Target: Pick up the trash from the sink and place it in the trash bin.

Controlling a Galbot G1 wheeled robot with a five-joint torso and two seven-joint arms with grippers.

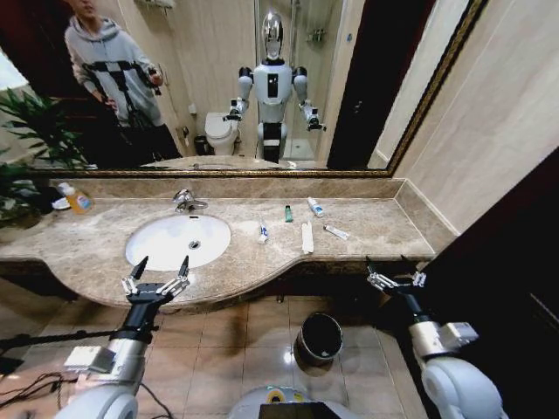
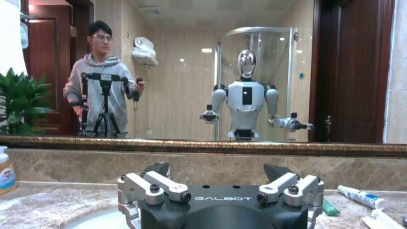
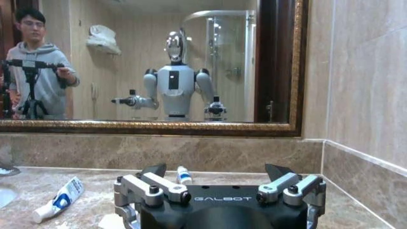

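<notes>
Before the marble countertop (image 1: 367, 229) both claws hang open — left gripper (image 1: 161, 269) below the sink (image 1: 178, 240), right gripper (image 1: 396, 275) beside the trash bin (image 1: 320, 337).

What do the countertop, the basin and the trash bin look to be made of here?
Countertop: beige polished stone, likely marble, judging by its mottled veining. Sink: glossy white, probably ceramic, smooth and uniform. Trash bin: black body with a shiny rim that looks metallic; body material unclear.

Both arms reach forward at about the same height. The left gripper (image 1: 161, 266) has its jaws spread wide. The right gripper (image 1: 394, 272) is likewise spread, holding nothing.
</notes>
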